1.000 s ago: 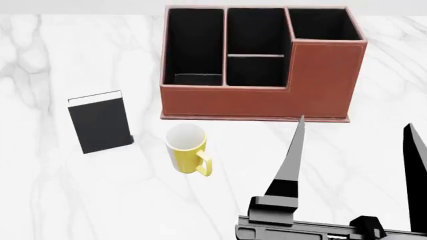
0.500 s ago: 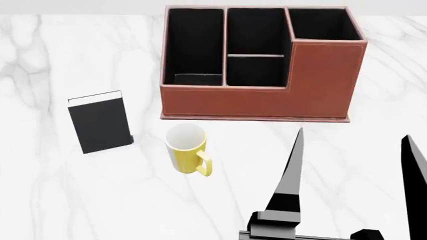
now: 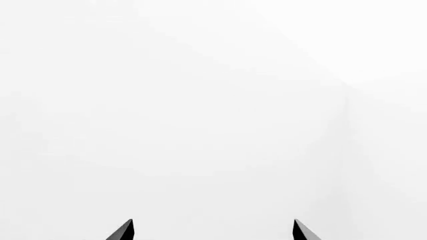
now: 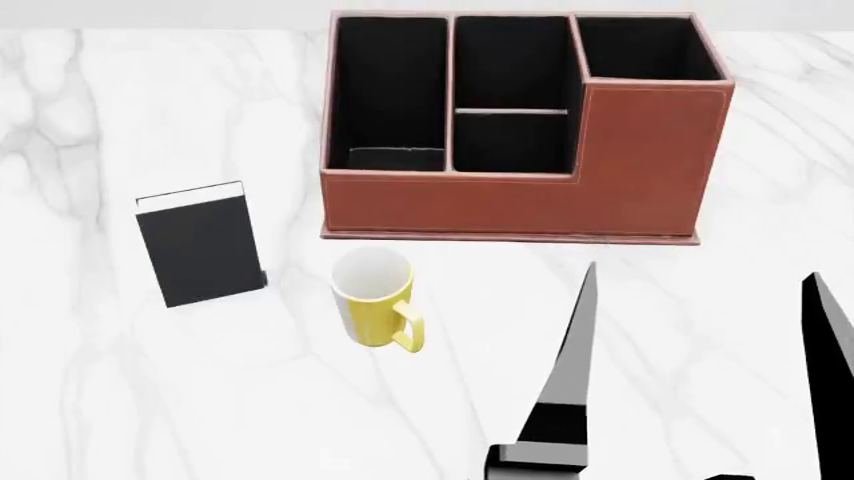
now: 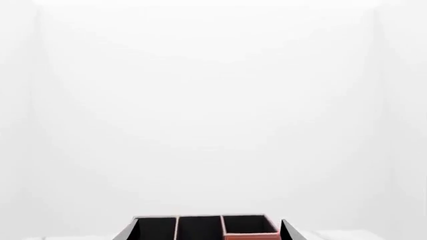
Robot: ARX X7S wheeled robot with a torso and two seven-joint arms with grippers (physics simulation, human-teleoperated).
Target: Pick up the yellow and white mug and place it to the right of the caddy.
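The yellow and white mug (image 4: pixel 372 297) stands upright on the marble table, its handle toward the front right, just in front of the caddy's left half. The reddish-brown caddy (image 4: pixel 521 130) with black-lined compartments stands at the back middle; it also shows in the right wrist view (image 5: pixel 200 229). My right gripper (image 4: pixel 703 285) is open and empty, at the front right, to the right of the mug and apart from it. My left gripper (image 3: pixel 213 227) shows only in the left wrist view, open, against blank white.
A small black book-like block (image 4: pixel 200 243) with a white edge stands left of the mug. The white marble table (image 4: pixel 134 400) spreads all round. Bare table lies to the right of the caddy (image 4: pixel 787 180).
My right gripper has drawn back toward the front edge of the view, its fingertips lower in the frame. The mug, caddy and black block have not moved.
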